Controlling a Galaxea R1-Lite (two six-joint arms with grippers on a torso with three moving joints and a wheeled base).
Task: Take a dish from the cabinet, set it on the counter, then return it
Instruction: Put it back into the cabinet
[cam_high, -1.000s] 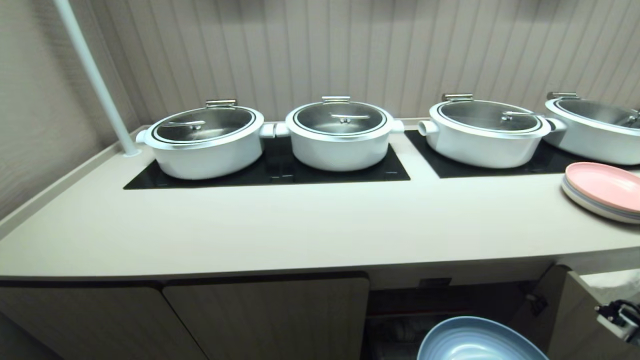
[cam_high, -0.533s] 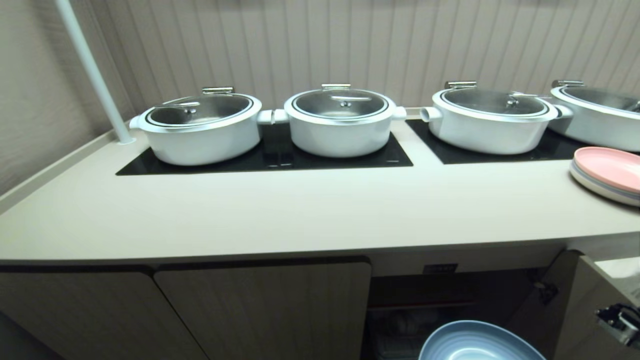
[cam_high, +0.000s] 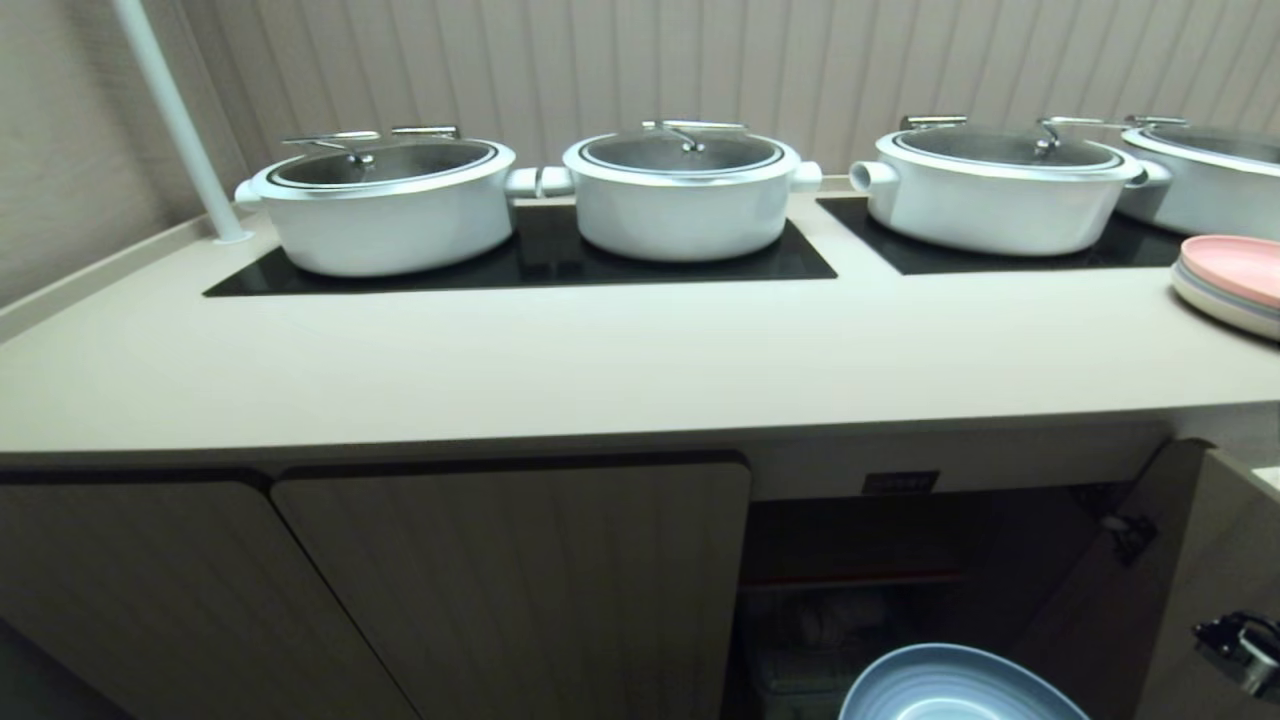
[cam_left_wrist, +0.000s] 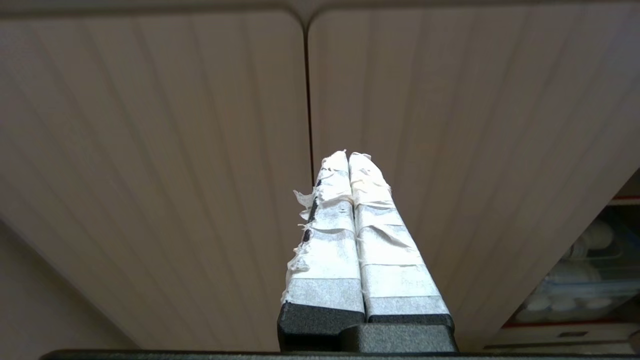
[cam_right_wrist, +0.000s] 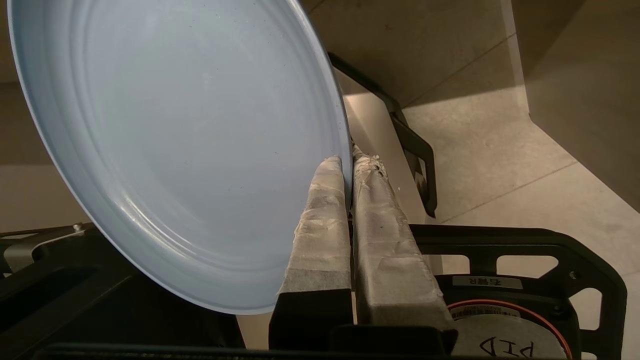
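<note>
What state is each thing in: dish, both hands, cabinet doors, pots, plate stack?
Light-blue dish: clamped by its rim, off the counter.
Right hand: shut on the dish.
Left hand: shut, empty, facing closed doors.
Left cabinet doors: closed.
Right cabinet door: swung open.
Pots: lidded, on cooktop panels.
Pink-topped plate stack: resting on the counter.
</note>
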